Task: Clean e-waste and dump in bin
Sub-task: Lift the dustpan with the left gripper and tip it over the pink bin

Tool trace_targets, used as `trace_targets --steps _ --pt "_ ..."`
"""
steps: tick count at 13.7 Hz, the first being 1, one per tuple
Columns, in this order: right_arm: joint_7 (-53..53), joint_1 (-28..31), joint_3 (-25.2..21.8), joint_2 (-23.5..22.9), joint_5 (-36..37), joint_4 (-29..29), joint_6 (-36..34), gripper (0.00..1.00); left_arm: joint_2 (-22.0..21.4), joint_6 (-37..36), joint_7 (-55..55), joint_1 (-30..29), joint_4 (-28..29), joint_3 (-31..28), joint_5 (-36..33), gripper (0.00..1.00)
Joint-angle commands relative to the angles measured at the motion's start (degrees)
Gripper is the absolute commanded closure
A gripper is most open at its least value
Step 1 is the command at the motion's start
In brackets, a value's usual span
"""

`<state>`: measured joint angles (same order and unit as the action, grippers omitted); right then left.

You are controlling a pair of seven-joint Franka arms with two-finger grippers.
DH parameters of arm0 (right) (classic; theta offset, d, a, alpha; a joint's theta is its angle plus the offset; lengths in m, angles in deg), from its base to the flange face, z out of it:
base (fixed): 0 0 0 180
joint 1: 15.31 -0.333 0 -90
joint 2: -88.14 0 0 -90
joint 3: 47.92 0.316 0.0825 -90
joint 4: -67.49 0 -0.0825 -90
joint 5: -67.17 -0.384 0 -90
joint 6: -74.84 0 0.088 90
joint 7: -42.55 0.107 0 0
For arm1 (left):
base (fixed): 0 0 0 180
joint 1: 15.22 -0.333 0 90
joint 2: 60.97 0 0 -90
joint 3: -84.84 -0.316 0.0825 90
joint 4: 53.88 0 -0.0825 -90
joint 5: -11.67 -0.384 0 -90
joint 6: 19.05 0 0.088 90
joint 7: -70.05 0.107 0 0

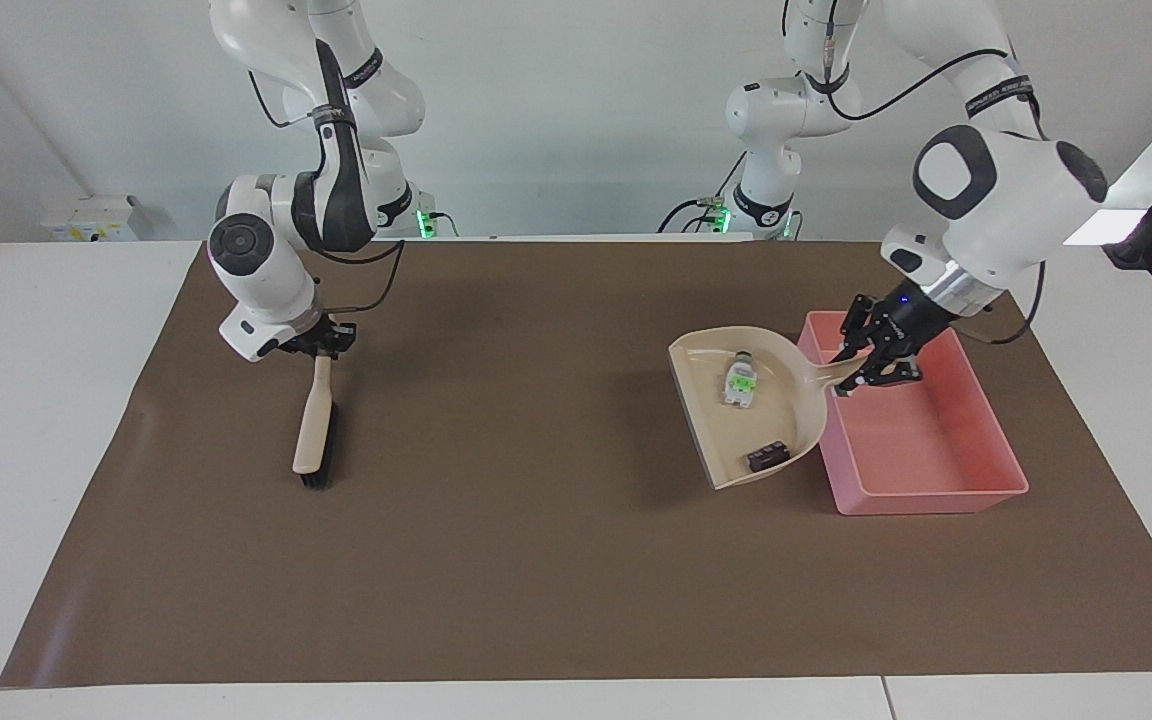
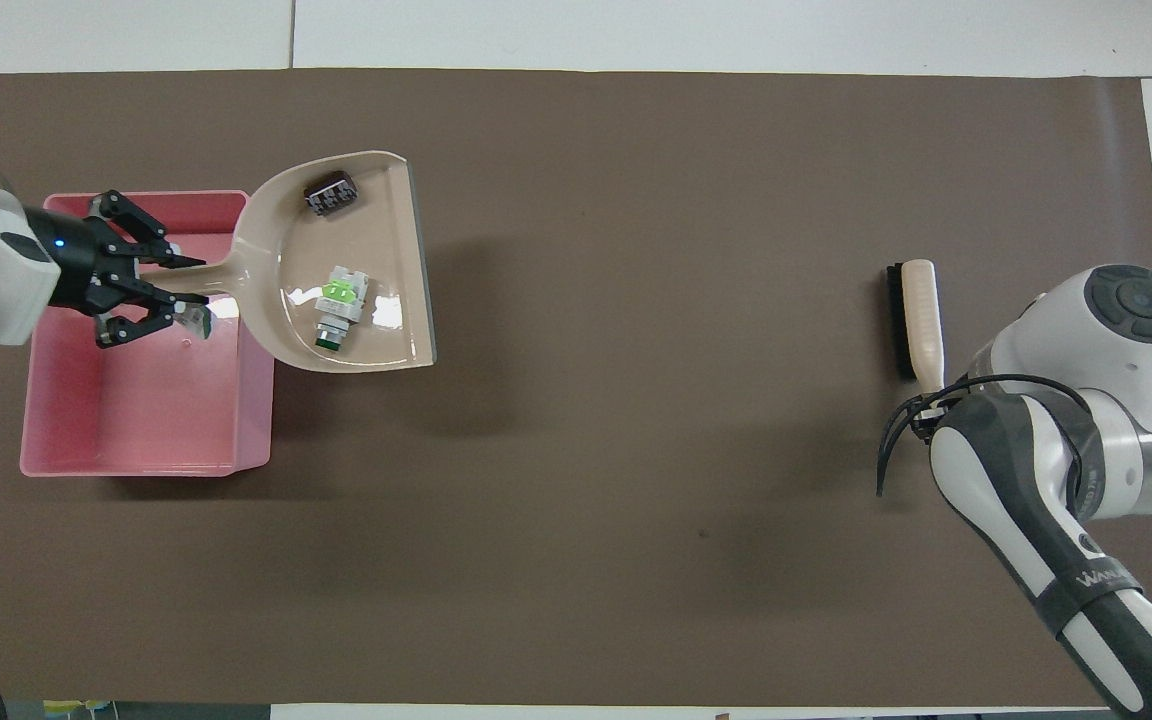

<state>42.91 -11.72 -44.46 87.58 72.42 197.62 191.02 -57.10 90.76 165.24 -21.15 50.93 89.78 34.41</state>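
Fig. legend, facing view, read from the right arm's end of the tabletop (image 1: pixel 56 420) to the left arm's end.

(a) Right hand (image 1: pixel 316 345), low over the brown mat (image 1: pixel 536 560), was clamped shut on the handle end of the beige brush (image 1: pixel 314 425). Brush was held nearly flat w/ its dark bristles along the side toward the dustpan; contact w/ the mat could not be told. In the overhead view the brush (image 2: pixel 919 315) lay at the right arm's end, handle toward the robots.

(b) Mid-mat: bare brown surface btwn brush & dustpan.

(c) Beige dustpan (image 1: pixel 706 410) was raised & tilted, its shadow on the mat below, the handle side reaching over the bin's rim. Both e-waste pcs lay inside it: white oblong component (image 1: pixel 741 378) w/ green mark, nearer the robots; dark ridged block (image 1: pixel 768 457), farther from them, by the pan's wall. Overhead: component (image 2: pixel 339 308) & block (image 2: pixel 329 192) apart, neither in the bin.

(d) Left hand (image 1: pixel 871 350) was over the bin, fingers closed on the dustpan's handle; overhead, same hand (image 2: pixel 151 290) above the bin's interior.

(e) Pink bin (image 1: pixel 976 490) stood on the mat at the left arm's end, just beside the dustpan; nothing visible on its floor (image 2: pixel 136 440).
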Motion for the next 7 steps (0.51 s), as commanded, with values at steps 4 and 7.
trace_targets --steps 4,7 --pt "-2.11 0.54 0.67 0.74 0.29 -1.01 -2.62 0.0 4.65 -7.5 6.51 -11.28 -10.23 0.33 1.35 1.0" --pt "-2.2 0.37 0.76 1.44 -0.06 -4.78 -5.86 0.0 6.15 -9.88 8.96 -16.2 -14.09 0.15 -0.05 1.0"
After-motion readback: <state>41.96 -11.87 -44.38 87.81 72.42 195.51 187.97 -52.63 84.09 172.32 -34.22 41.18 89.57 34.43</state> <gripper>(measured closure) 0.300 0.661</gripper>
